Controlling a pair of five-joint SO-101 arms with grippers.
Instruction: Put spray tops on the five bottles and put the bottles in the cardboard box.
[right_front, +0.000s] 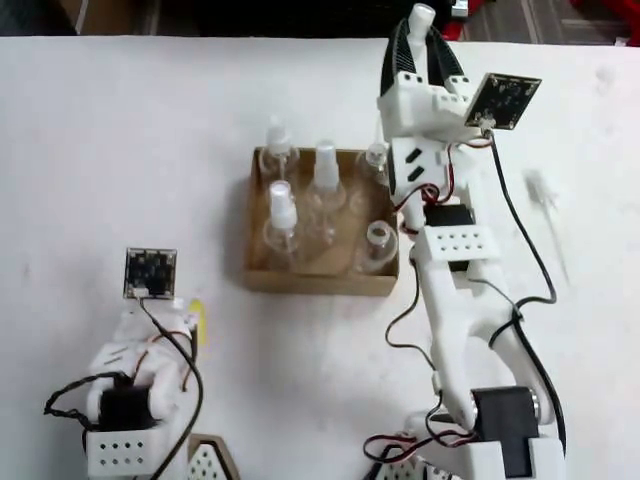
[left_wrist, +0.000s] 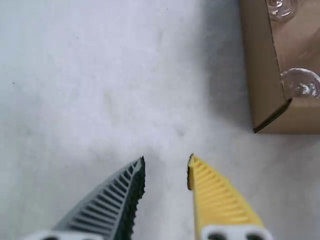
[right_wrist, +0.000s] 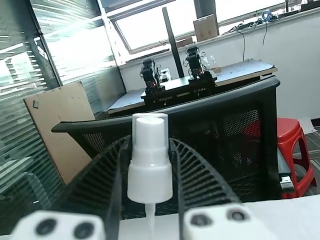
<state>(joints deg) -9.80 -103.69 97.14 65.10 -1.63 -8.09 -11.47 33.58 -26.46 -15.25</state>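
The right gripper (right_wrist: 149, 144), upper centre-right in the high view beyond the cardboard box (right_front: 320, 281), clamps a spray top (right_wrist: 149, 172) by its collar, probably light, rigid and thin-tubed; the left gripper (left_wrist: 166, 162) gapes.

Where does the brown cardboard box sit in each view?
High view: brown cardboard box at centre.
Left wrist view: its corner, just past the open left tool.
Right wrist view: aimed off the table; right tool grips a white plastic spray top.
Shared landmark: the left tool's yellow ribbed finger, near that corner.
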